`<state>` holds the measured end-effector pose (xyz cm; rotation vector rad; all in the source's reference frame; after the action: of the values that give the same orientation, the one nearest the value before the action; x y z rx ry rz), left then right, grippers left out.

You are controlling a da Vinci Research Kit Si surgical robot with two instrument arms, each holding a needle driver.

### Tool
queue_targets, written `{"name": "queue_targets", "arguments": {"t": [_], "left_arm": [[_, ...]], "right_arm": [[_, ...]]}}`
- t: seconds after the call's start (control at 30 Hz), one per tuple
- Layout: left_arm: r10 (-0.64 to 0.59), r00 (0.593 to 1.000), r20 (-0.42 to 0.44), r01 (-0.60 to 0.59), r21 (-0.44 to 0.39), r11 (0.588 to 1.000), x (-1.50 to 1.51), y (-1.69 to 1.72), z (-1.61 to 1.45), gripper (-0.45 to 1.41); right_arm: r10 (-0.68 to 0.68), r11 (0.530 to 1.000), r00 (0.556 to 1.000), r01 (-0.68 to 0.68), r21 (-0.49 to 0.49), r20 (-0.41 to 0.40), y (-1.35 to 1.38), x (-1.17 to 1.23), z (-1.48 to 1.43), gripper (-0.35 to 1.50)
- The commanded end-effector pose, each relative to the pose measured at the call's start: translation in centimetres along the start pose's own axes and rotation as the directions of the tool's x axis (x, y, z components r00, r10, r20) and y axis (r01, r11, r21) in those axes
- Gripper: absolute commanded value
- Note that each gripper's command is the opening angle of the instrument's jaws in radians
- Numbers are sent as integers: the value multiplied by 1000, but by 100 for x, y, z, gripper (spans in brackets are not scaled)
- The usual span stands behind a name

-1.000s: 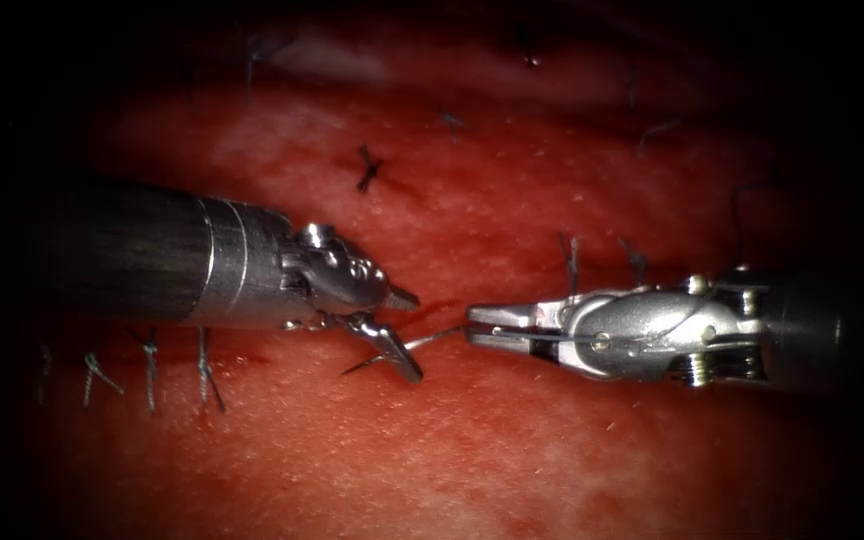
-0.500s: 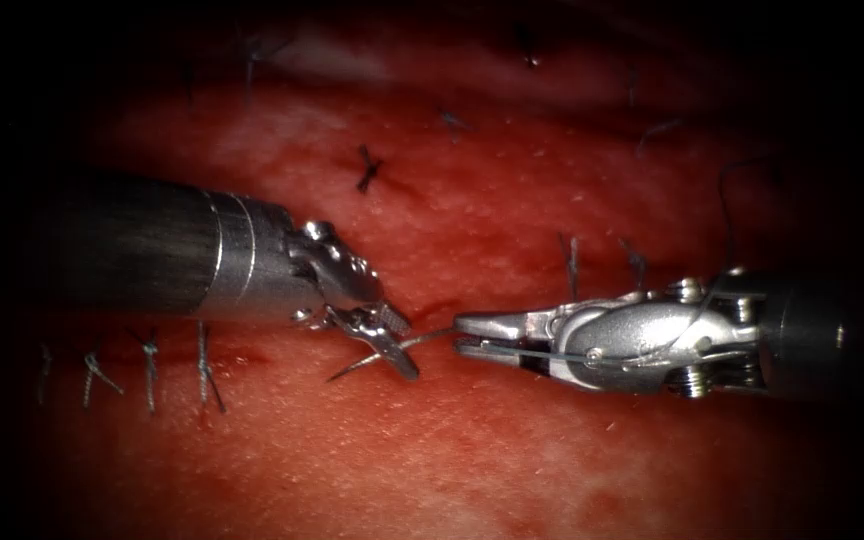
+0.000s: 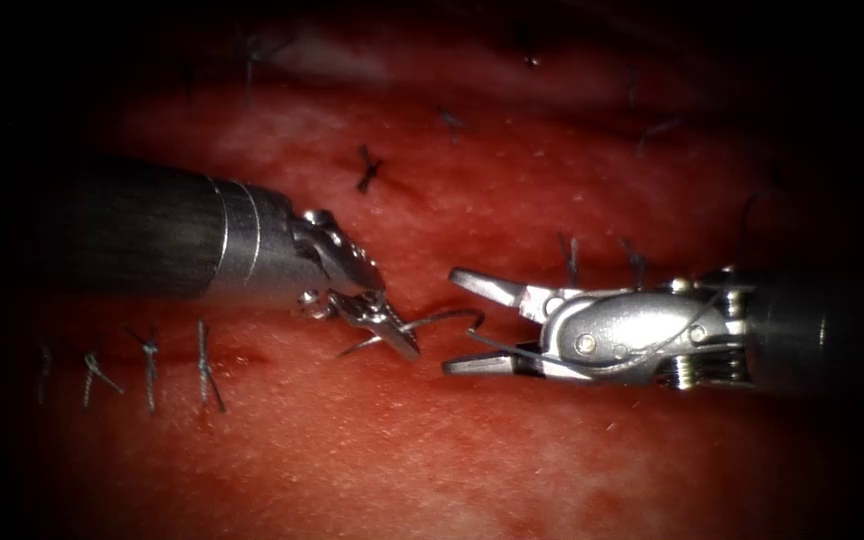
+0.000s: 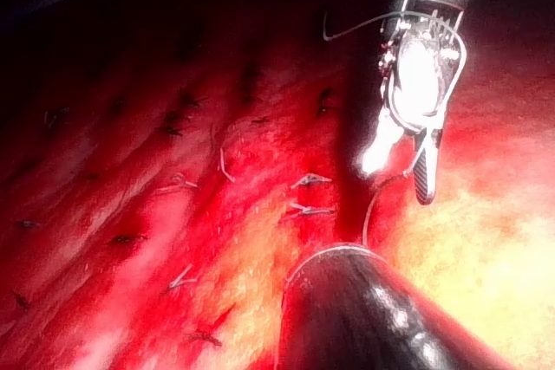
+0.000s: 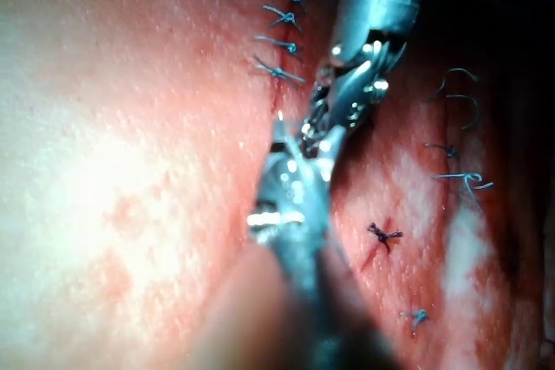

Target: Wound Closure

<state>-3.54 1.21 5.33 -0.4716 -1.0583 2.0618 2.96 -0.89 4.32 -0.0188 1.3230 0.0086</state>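
Endoscope view: light pools at the centre and falls off to black at every edge. Hard glints on the right tool [image 3: 462, 320]; the left tool [image 3: 392, 335] has a dim shaft. Left wrist view: glare burns out the right tool's metal, and the tissue [image 4: 486, 240] is overlit beside deep shadow. Right wrist view: the tissue is washed pale.

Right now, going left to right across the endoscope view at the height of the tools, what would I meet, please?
Row of dark tied stitches → left arm's steel tool holding the thin curved needle → right arm's open silver tool.
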Motion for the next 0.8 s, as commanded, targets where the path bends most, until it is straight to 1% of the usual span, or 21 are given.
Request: {"name": "queue_targets", "arguments": {"t": [0.03, 0.07, 0.13, 0.17, 0.2, 0.23, 0.3, 0.33, 0.37, 0.4, 0.5, 0.6, 0.67, 0.7, 0.77, 0.8], "left_arm": [[-3, 1000, -17, 3, -4, 1000, 5, -1, 5, -45], [-9, 999, -33, 8, -10, 1000, 5, 0, 5, -45], [-15, 997, -70, 14, -23, 1000, 5, 1, 6, -45], [-28, 995, -98, 24, -34, 999, 6, 2, 7, -45], [-34, 991, -131, 28, -46, 999, 5, 5, 8, -45], [-34, 988, -153, 26, -54, 998, 4, 7, 8, -45], [-36, 981, -189, 24, -66, 998, 3, 10, 9, -45], [-37, 977, -211, 22, -74, 997, 2, 13, 10, -45], [-51, 968, -245, 29, -89, 996, 1, 16, 10, -45], [-51, 968, -245, 29, -89, 996, 1, 16, 10, -45], [-66, 957, -281, 39, -98, 994, -1, 21, 11, -45], [-91, 941, -326, 58, -108, 992, 2, 22, 10, -45], [-103, 926, -363, 65, -115, 991, 5, 21, 9, -45], [-105, 921, -376, 67, -114, 991, 7, 20, 9, -45], [-121, 909, -400, 78, -123, 989, 9, 18, 10, -45], [-129, 902, -412, 83, -129, 988, 9, 17, 10, -45]], "right_arm": [[31, 999, 999, -31, -11, -10, 1, -4, 9, 108], [61, 998, 998, -61, -12, -11, 2, -4, 10, 104], [67, 997, 998, -67, -35, -15, 3, -4, 10, 94], [67, 996, 998, -68, -60, -11, 4, -4, 11, 91], [71, 991, 997, -70, -115, 8, 7, -5, 12, 91], [72, 988, 997, -70, -135, 10, 8, -5, 12, 86], [97, 982, 995, -94, -162, 10, 9, -6, 11, 83], [103, 979, 995, -101, -176, 4, 9, -7, 10, 74], [111, 970, 994, -109, -216, -3, 11, -9, 9, 69], [111, 970, 994, -109, -216, -3, 11, -9, 9, 69], [127, 952, 992, -124, -280, -9, 12, -10, 9, 69], [140, 931, 990, -129, -341, 6, 8, -9, 9, 72], [142, 920, 990, -128, -372, 11, 6, -7, 9, 57], [143, 915, 990, -128, -383, 12, 5, -6, 8, 56], [144, 906, 989, -126, -404, 13, 3, -5, 6, 46], [143, 900, 990, -126, -417, 12, 2, -5, 6, 46]]}}
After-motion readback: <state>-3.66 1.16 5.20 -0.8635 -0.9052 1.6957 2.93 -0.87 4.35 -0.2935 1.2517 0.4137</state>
